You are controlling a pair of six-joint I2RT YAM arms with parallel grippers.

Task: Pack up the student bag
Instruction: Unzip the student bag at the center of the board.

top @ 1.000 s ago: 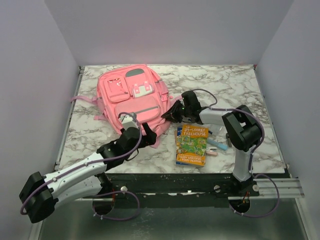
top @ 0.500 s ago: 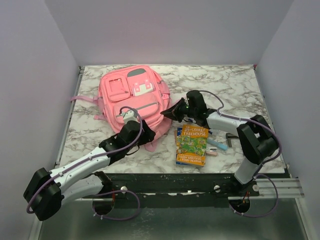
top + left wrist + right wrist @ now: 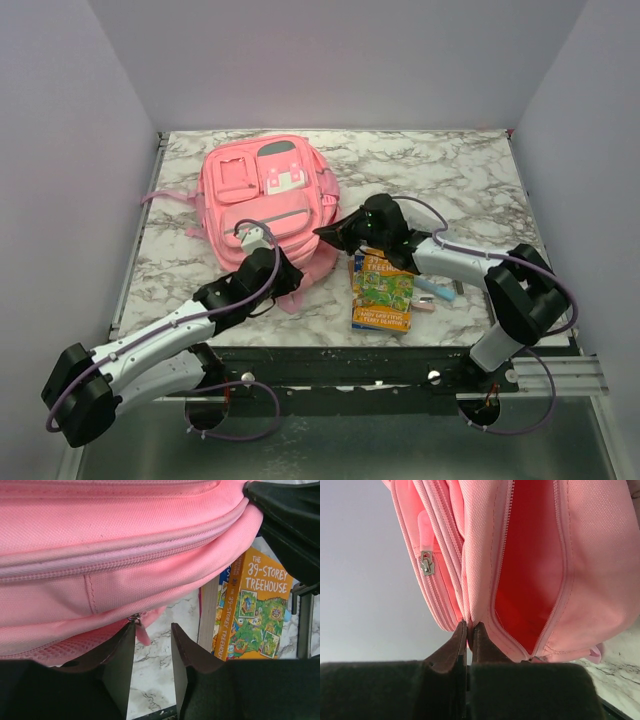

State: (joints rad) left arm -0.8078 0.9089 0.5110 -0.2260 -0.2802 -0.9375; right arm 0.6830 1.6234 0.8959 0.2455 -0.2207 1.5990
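The right gripper [image 3: 468,629] is closed tight on the backpack [image 3: 268,195], pinching the fabric beside its open zipper. The left gripper [image 3: 152,632], jaws narrowly apart, straddles the zipper tab [image 3: 142,636] directly ahead. It should close squarely on the tab, then pull along the zipper line against the right's hold.

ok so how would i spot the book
On the marble table, find the pink student bag at the far left. Just right of its near corner lies the book, flat by the front edge; its orange and green cover reading 39-Storey Treehouse marks it out from the pale blue item beside it.
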